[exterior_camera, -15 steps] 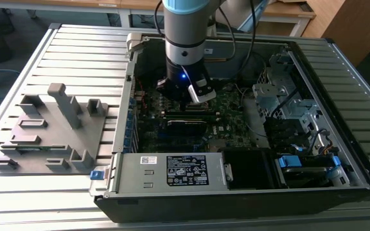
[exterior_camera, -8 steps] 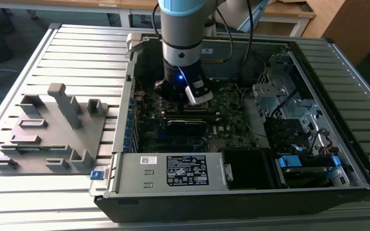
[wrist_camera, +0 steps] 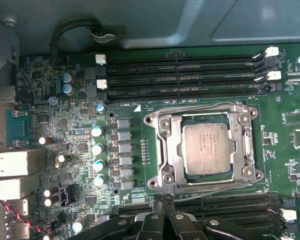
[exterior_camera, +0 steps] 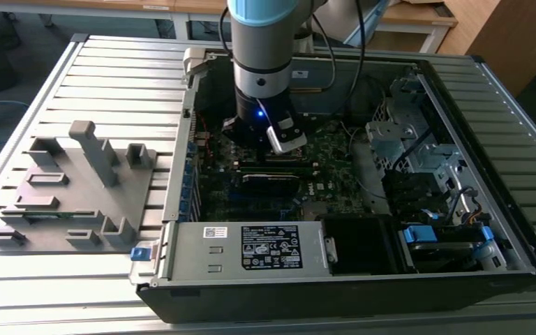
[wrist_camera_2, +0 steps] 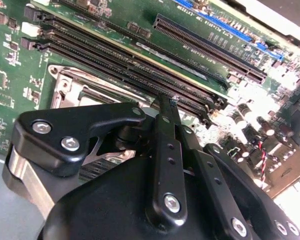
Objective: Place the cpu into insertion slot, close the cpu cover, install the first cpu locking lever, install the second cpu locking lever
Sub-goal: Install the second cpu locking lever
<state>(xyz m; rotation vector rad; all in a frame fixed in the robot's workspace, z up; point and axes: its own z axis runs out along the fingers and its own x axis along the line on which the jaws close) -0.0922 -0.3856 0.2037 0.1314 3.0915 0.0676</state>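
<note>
With the cpu [wrist_camera: 206,147] seated in the insertion slot [wrist_camera: 247,131] mid-motherboard and the cpu cover [wrist_camera: 166,150] apparently down around it, the gripper [wrist_camera: 163,200], fingers pressed together, hovers at the socket's edge; levers want slow, straight pressure.

Ribbed grey metal table [exterior_camera: 109,77] under an open black computer case [exterior_camera: 343,286], grey moulded fixture plate [exterior_camera: 63,202] on the exterior view's left, wooden desks [exterior_camera: 417,14] behind, wooden cabinet [exterior_camera: 510,35], dark floor [exterior_camera: 8,42]
</note>
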